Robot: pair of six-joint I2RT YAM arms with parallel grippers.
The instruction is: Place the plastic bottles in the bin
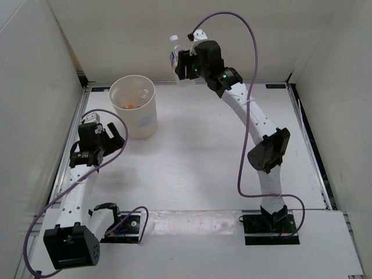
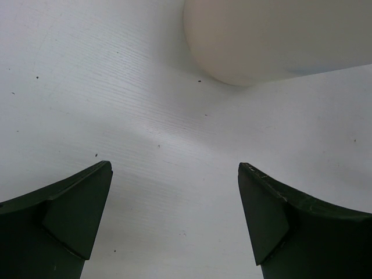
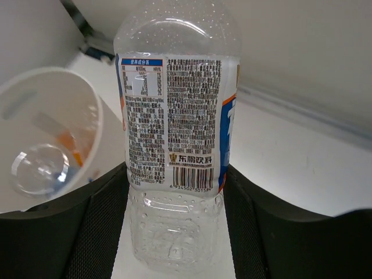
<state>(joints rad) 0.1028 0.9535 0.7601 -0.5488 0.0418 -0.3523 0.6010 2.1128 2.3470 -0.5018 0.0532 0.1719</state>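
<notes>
Bottle number three, the clear one with the blue-edged label (image 3: 174, 116), sits between the fingers of my right hand (image 3: 174, 232). The hand is closed on the lower part of its body, one dark pad against each side. Its rounded shoulder points away from my wrist, and the printed panel and barcode face the wrist camera. From above, I see this bottle (image 1: 174, 57) held in the air with its white cap uppermost. It hangs over the far edge of the surface (image 1: 203, 157), in front of the back wall (image 1: 116, 35). My right hand (image 1: 181, 65) is stretched out far from its base.

To the left of the bottle and apart from it, the bin (image 1: 143, 125) stands upright on the surface, mouth open. Inside it lie an orange bottle (image 1: 129, 106) and a second clear bottle (image 1: 142, 93). From the right wrist, the bin (image 3: 96, 125) shows at the left, with both visible inside.

My left hand (image 1: 109, 138) is low beside the bin's near left side, fingers spread wide, holding nothing. Its wrist view shows the bin's cream wall (image 2: 279, 40) just ahead of the open fingers (image 2: 75, 215), with bare surface between.
</notes>
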